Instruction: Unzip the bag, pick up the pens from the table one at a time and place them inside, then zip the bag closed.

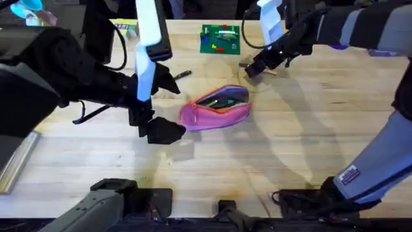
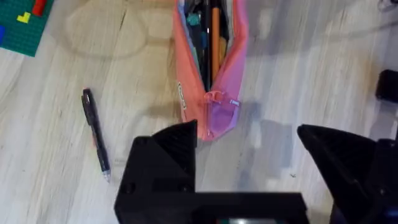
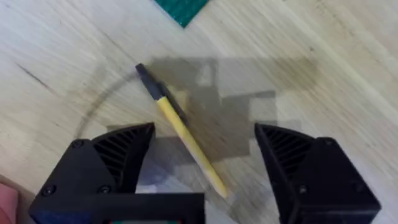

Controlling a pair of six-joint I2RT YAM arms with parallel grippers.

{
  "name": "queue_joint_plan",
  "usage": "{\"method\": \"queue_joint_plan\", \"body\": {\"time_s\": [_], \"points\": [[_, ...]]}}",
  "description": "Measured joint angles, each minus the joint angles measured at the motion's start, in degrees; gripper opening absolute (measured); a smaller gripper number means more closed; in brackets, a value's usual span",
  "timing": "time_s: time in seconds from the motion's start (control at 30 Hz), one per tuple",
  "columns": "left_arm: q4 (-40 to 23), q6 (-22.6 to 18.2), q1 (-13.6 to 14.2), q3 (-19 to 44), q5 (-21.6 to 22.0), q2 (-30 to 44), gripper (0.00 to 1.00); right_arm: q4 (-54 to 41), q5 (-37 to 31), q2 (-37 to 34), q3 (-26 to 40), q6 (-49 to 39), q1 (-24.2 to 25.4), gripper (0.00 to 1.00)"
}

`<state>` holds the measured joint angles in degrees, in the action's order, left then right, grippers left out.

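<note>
Your left end effector [image 1: 158, 125], fingers apart, sat just left of the bag [image 1: 215, 107], which lay unzipped mid-worktop [image 1: 290, 148]. The black pen [image 1: 181, 75] lay behind the bag's left end. Beyond the bag, to its right, your right end effector [image 1: 254, 66], fingers apart, straddled the tan pen [image 3: 183, 134].

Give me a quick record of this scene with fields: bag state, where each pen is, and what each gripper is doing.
bag: pink, unzipped, lying on the table, items already inside
black pen: on the table beside the bag, not held
tan pen: on the table, lying between the right gripper's fingers
left gripper: open, at the bag's zipper end
right gripper: open, straddling the tan pen, not yet closed on it
</note>
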<state>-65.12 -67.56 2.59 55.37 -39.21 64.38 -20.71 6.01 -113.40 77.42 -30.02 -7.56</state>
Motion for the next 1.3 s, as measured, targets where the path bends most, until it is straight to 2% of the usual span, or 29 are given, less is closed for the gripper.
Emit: {"method": "queue_joint_plan", "body": {"time_s": [0.13, 0.37, 0.73, 0.83, 0.9, 0.93, 1.03, 1.13, 1.2, 1.3], "points": [[-0.01, 0.01, 0.0, 0.0, 0.01, 0.0, 0.993, -0.76, 0.04, -0.11, 0.26, 0.05, 0.03, 0.996], [0.0, 0.01, 0.0, 0.0, -0.01, 0.0, 0.993, -8.28, 0.9, -0.11, 1.42, 3.91, 0.21, 0.995], [0.0, 0.0, 0.0, 0.0, 0.0, 0.0, 0.994, -8.68, 0.89, -0.11, 1.52, 4.11, 0.21, 0.991], [0.0, -0.01, 0.0, 0.0, -0.01, 0.0, 0.994, -8.94, 1.1, -0.11, 1.52, 4.09, 0.19, 0.891], [0.0, -0.01, 0.0, 0.0, -0.01, 0.0, 0.994, -9.2, 1.13, -0.07, 1.54, 4.05, 0.08, 0.767], [0.0, 0.01, 0.0, 0.0, 0.01, 0.0, 0.993, -9.07, 0.99, -0.05, 1.56, 4.04, 0.1, 0.524], [0.0, 0.01, 0.0, 0.0, -0.01, 0.0, 0.993, -8.83, 0.67, -0.04, 1.56, 3.89, 0.21, 0.331], [0.0, -0.01, 0.0, 0.0, 0.01, 0.0, 0.993, -8.09, 0.03, -0.04, 1.56, 3.85, 0.3, 0.075], [0.0, -0.01, 0.0, 0.0, -0.01, 0.0, 0.993, -7.64, 0.01, -0.06, 1.61, 3.87, 0.34, 0.039], [0.0, -0.01, 0.0, 0.0, 0.0, 0.0, 0.993, -7.55, 0.03, -0.04, 1.61, 3.85, 0.34, 0.038]]}}
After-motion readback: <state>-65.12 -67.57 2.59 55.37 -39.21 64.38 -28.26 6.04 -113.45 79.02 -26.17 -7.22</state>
